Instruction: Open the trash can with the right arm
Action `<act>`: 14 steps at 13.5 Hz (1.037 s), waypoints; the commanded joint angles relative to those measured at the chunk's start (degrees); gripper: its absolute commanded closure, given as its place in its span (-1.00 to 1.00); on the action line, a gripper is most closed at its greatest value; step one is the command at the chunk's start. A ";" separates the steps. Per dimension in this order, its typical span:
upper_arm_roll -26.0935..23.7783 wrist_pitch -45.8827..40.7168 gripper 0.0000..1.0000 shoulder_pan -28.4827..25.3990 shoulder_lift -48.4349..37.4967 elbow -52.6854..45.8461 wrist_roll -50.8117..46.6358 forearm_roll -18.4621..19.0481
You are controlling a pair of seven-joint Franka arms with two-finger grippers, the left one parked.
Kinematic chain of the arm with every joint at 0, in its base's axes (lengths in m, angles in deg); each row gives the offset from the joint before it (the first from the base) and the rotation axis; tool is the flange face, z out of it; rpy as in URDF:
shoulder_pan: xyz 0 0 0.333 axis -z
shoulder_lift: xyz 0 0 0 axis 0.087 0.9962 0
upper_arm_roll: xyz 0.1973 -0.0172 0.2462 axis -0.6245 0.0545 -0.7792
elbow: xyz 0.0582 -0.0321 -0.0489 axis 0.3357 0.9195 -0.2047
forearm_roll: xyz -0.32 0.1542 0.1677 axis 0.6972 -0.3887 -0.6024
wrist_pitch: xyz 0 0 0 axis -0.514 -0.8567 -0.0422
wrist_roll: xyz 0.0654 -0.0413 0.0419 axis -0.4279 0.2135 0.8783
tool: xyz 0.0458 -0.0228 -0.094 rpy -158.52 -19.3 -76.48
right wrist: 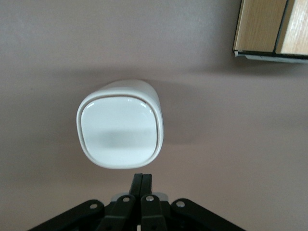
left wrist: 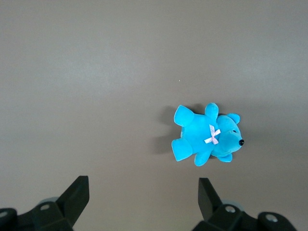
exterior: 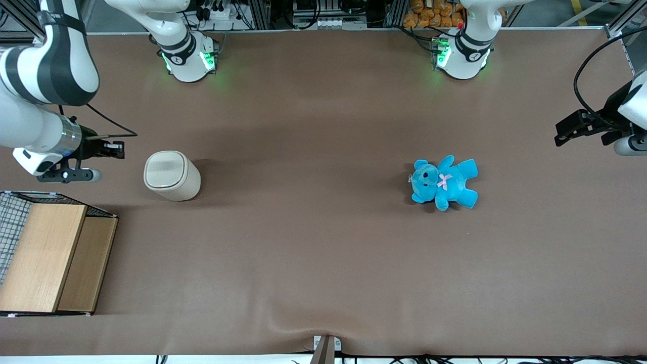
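Note:
The trash can [exterior: 172, 175] is a small cream-white bin standing upright on the brown table, toward the working arm's end. Its rounded-square lid [right wrist: 119, 131] lies flat and closed. The right arm [exterior: 38, 96] reaches in from that end of the table. Its black gripper [exterior: 117, 150] hovers beside the can, a short gap away and touching nothing. In the right wrist view the gripper [right wrist: 143, 177] is shut, its two fingers pressed together with nothing between them, just off the lid's edge.
A wooden box with wire mesh [exterior: 48, 255] stands near the can, closer to the front camera; its corner [right wrist: 272, 29] shows in the right wrist view. A blue teddy [exterior: 445, 183] lies toward the parked arm's end of the table.

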 commanded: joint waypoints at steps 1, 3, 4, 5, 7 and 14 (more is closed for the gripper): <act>-0.48 6.07 1.00 0.40 -0.59 5.00 -0.13 0.55; -0.48 10.29 1.00 0.39 -0.24 7.21 -0.13 0.55; -0.48 11.79 1.00 0.57 0.37 7.91 -0.13 0.55; -0.48 12.76 1.00 0.66 1.07 8.09 -0.05 0.55; -0.48 13.38 1.00 0.74 2.31 8.27 -0.13 0.55; -0.48 17.96 1.00 0.74 4.50 10.73 -0.13 0.46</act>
